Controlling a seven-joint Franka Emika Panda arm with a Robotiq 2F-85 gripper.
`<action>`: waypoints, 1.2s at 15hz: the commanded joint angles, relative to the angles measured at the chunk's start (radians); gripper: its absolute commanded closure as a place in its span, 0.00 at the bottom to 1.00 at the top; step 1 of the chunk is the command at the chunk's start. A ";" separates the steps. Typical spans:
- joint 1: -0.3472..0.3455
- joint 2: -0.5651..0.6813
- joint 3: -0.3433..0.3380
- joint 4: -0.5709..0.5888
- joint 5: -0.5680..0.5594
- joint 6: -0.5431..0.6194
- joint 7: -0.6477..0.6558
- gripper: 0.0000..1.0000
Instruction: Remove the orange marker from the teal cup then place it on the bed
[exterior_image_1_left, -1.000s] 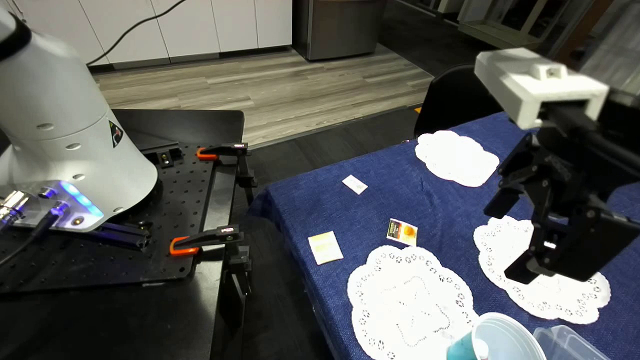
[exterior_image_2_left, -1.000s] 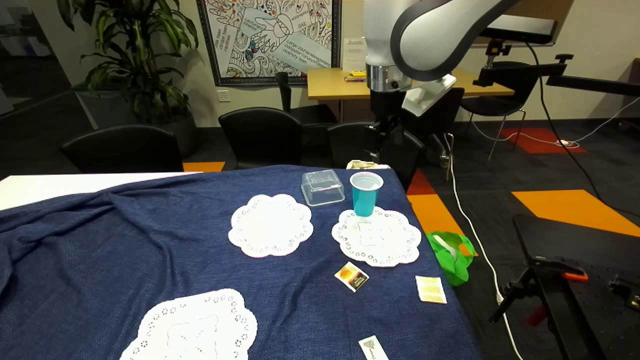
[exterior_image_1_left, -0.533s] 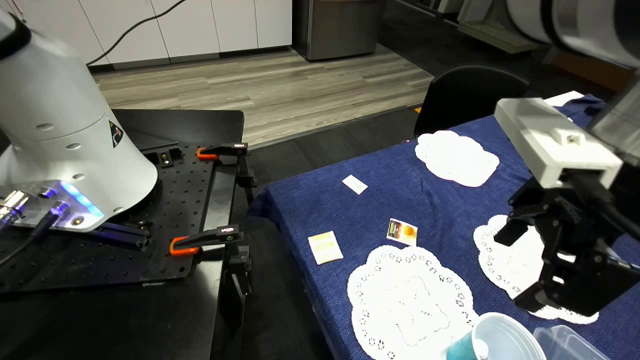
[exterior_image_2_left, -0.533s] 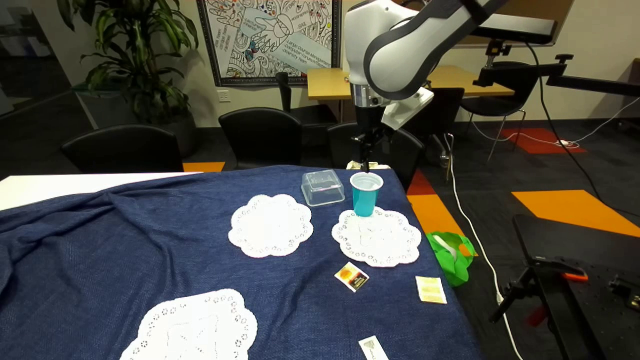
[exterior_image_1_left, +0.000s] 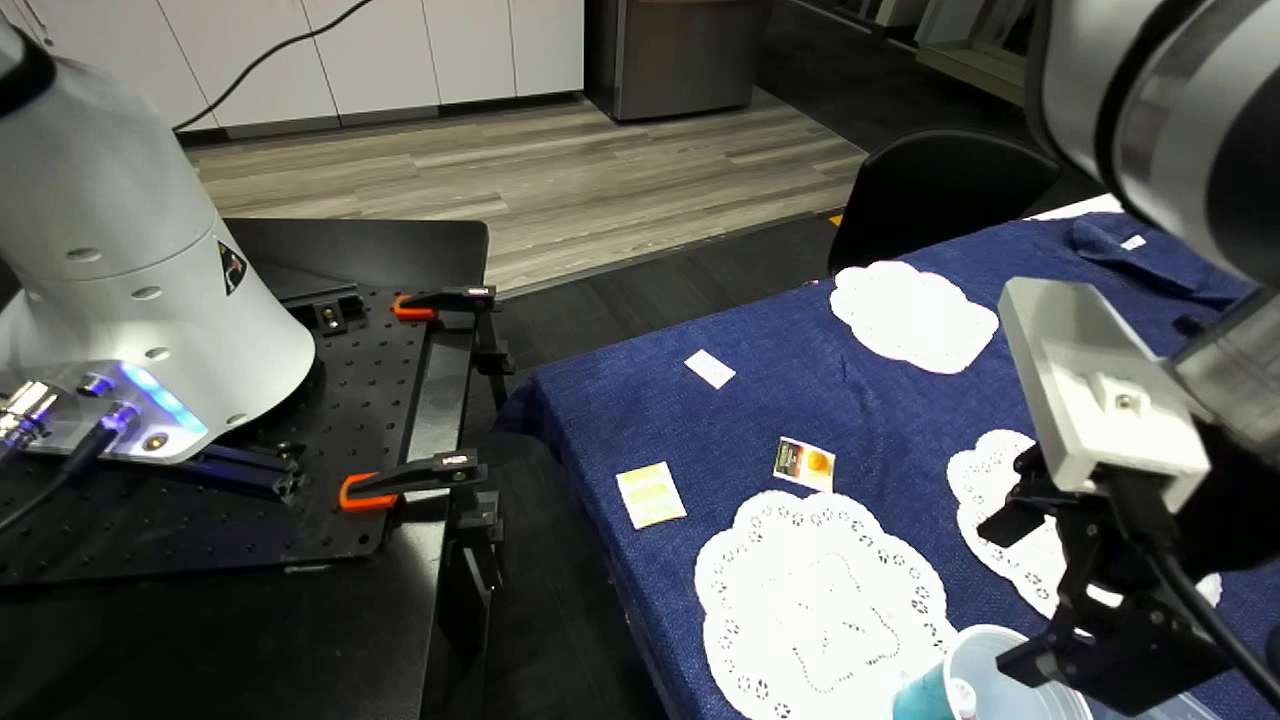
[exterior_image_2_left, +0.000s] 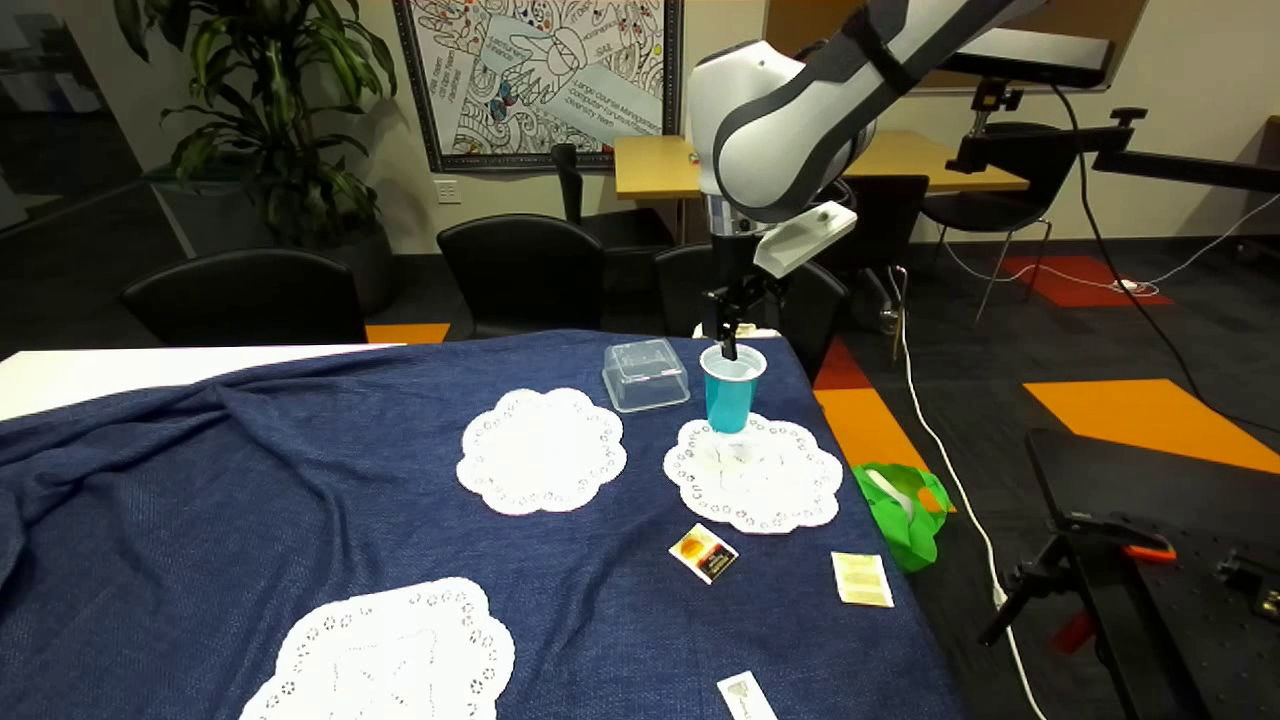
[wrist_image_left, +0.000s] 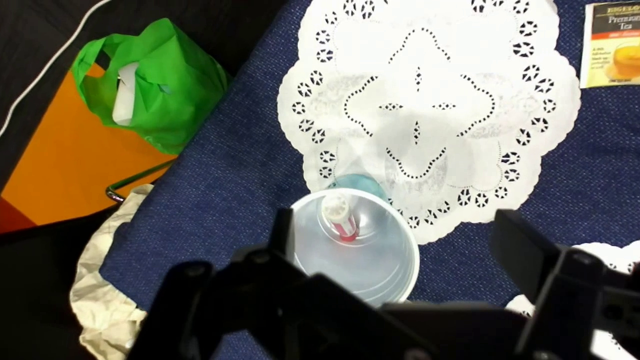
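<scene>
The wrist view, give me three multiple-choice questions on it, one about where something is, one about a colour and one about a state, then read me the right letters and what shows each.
1. Where is the marker?
A) lying on a doily
B) inside the teal cup
C) on the dark blue cloth

2. What colour is the bag?
A) green
B) purple
C) black

3. How do the fingers stand?
A) shut on the marker
B) shut on nothing
C) open

Right letters:
1 B: its white end and reddish body show within the teal cup.
2 A: the bag's crumpled side shows bright green.
3 C: a wide gap shows between them.
</scene>
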 joint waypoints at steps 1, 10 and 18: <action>-0.039 0.038 0.010 0.056 0.054 -0.047 -0.083 0.00; -0.045 0.056 -0.004 0.050 0.048 0.008 -0.123 0.00; -0.056 0.094 0.004 0.085 0.041 0.040 -0.165 0.20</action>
